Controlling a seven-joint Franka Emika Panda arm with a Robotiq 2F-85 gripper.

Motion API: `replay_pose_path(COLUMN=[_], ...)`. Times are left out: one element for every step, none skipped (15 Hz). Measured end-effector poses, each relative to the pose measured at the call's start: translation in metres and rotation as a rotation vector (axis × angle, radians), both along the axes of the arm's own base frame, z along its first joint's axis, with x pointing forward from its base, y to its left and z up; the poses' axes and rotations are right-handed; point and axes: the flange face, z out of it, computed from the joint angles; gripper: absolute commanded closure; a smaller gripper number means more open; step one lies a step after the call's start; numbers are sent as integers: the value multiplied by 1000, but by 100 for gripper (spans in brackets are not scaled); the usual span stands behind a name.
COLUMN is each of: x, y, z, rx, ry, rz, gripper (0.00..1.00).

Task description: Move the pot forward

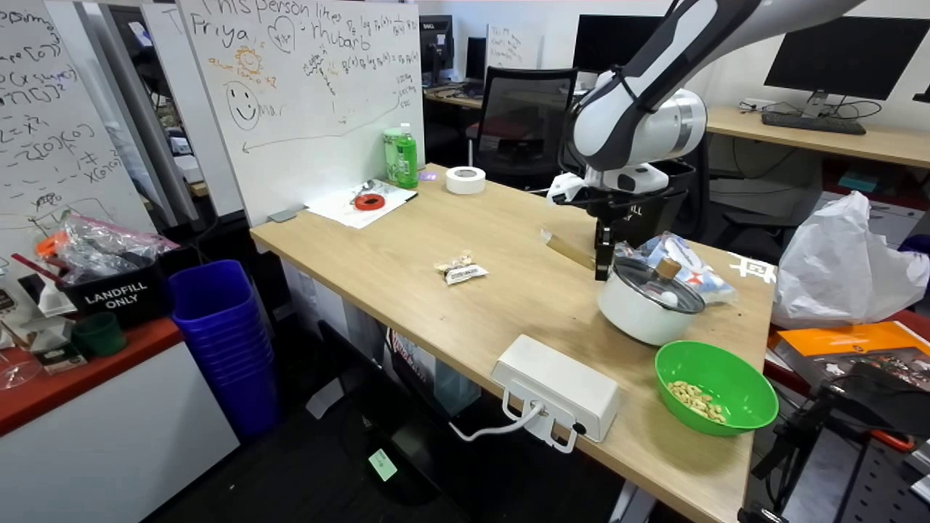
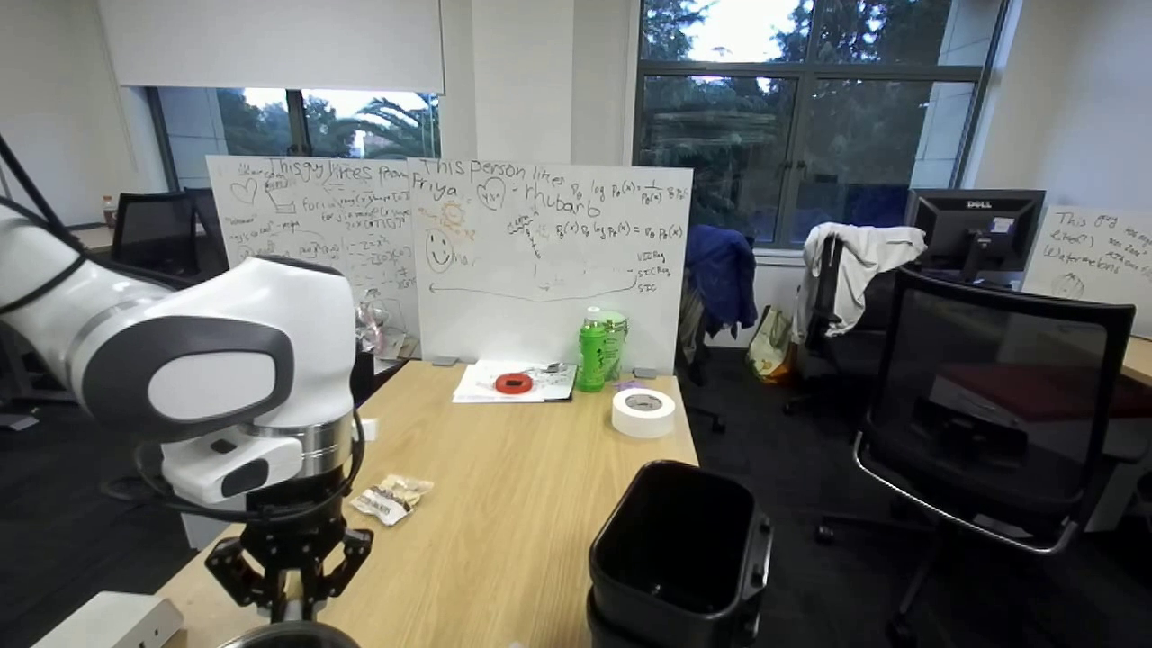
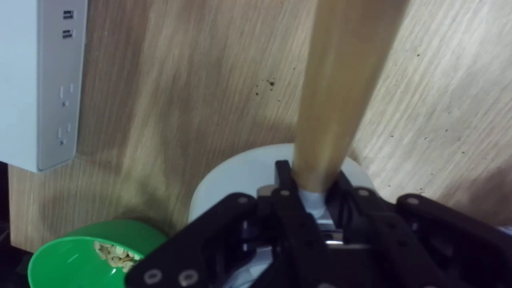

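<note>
The pot (image 1: pixel 647 311) is white and round, with a glass lid and a straight pale wooden handle, at the table's near right in an exterior view. Its lid edge (image 2: pixel 292 635) just shows at the bottom in an exterior view. My gripper (image 1: pixel 603 263) points down beside the pot's rim, with its fingers on both sides of the handle near the body. In the wrist view the gripper (image 3: pixel 314 172) is shut on the handle (image 3: pixel 338 80), and the white pot body (image 3: pixel 236 174) shows below, partly hidden by the fingers. I cannot tell whether the pot is lifted off the table.
A green bowl (image 1: pixel 748 396) with nuts stands close beside the pot. A white power box (image 1: pixel 556 374) sits at the table edge. A plastic bag (image 1: pixel 694 269) lies behind the pot. A snack packet (image 1: pixel 463 270), white tape roll (image 2: pixel 643 414) and black bin (image 2: pixel 670 549) are farther off.
</note>
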Motion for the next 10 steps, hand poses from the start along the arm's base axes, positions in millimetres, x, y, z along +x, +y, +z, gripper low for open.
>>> replay_pose_path(x=[-2,-4,-6,-8,-9,-11,-12,-13,-14,-14], y=[0,0,0,1,2,3,4,4,5,5], z=[0,0,0,0,0,1,2,4,6,7], rx=[3,5,7,10,13,17,22,27,31,35], ry=[-1,-2,-3,-4,-3,-3,-4,-6,-7,-9], rz=[0,2,3,3,4,5,5,4,4,3], gripper=[63,51,45,38,31,24,16,10,3,1])
